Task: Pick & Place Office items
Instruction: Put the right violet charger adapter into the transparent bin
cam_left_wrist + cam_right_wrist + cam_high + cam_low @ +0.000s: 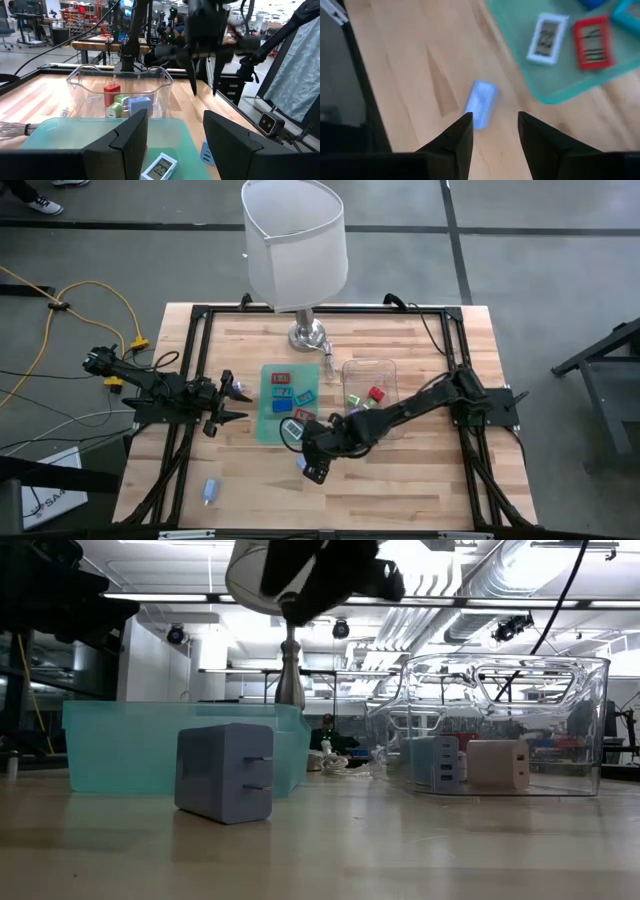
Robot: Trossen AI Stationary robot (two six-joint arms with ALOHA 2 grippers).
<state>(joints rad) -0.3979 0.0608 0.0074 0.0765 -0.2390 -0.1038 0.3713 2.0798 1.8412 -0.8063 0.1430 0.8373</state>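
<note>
**A:** Wooden table, how far along?

**B:** Few office items in clear tray already. Several still in green bin; one light blue piece lies loose on wood beside bin.

**A:** Grippers?

**B:** Right gripper hovers over that piece, fingers part open, empty. Left gripper waits at bin's edge, open, empty.

**A:** Obstacles?

**B:** Lamp stands behind the green bin, shade overhanging.

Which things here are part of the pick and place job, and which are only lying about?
Part of the job:
- light blue piece on the bare wood, under the open right gripper
- white flat piece and red flat piece in the green bin
- red piece in the clear tray

Just lying about:
- lamp
- left gripper, waiting open beside the bin
</note>
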